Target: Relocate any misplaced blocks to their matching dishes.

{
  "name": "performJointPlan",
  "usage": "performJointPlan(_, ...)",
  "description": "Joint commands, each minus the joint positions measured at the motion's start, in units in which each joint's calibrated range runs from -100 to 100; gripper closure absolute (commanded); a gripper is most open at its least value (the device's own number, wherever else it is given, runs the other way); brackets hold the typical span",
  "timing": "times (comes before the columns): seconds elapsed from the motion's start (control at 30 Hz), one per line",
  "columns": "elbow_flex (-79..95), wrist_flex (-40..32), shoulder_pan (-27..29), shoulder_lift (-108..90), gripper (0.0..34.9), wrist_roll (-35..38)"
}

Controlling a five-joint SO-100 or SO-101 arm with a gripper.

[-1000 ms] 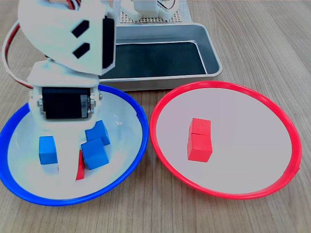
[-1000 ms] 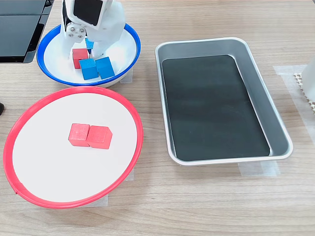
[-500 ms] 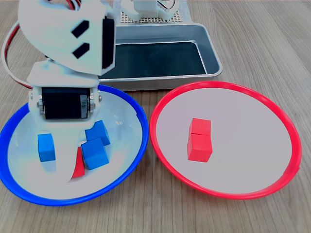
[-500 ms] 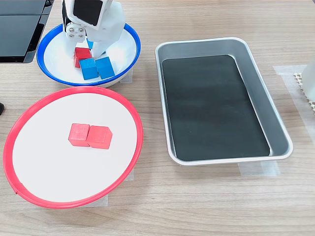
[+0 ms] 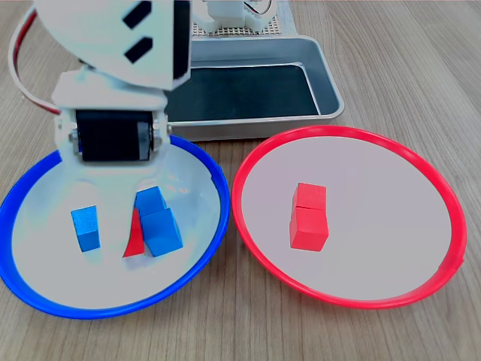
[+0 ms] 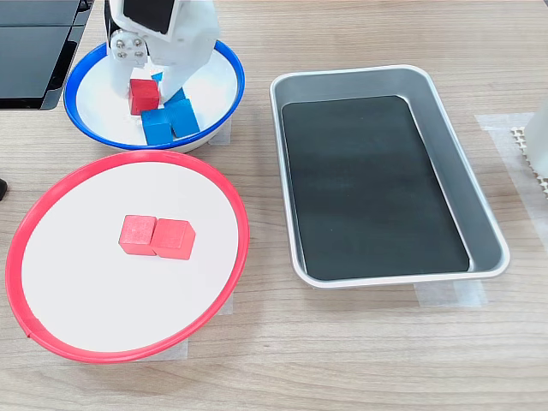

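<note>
Silver tray (image 6: 479, 214) with the dark bottom is the biggest thing here and holds nothing; not part of the sort. Red-rimmed plate (image 5: 443, 188) has two red cubes (image 5: 309, 216) touching each other near its centre, unchanged over the last second. Blue-rimmed plate (image 5: 214, 180) carries three blue cubes: a pair stacked close (image 5: 158, 222) and a single (image 5: 86, 228) off toward the first exterior view's left.

Change: the arm has come up and tilted back in the first exterior view, and the stray red cube (image 6: 143, 94) has come up with it. In the second exterior view it now sits higher, just under the white gripper (image 6: 145, 81), clear of the blue pair. First exterior view shows only a red sliver between the blues.

Claw looks clamped on that red cube, one finger down each side, though the contact faces are partly hidden.

Read: grasp made, lift started. Remaining is the carry across to the red-rimmed plate and release beside the other two. No misplaced blue cube visible now.
</note>
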Motion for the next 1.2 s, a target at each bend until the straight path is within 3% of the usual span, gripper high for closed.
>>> performJointPlan(0.0, -6.39, 2.9, -1.96, -5.57, 34.6, -0.44)
performJointPlan(0.33, -7.03, 6.2, -11.84, -10.51, 34.6, -0.39)
performJointPlan(0.77, 0.43, 5.05, -26.05, -8.04, 34.6, -0.73)
performJointPlan(1.17, 1.89, 4.97, -26.71, -3.6, 34.6, 0.54)
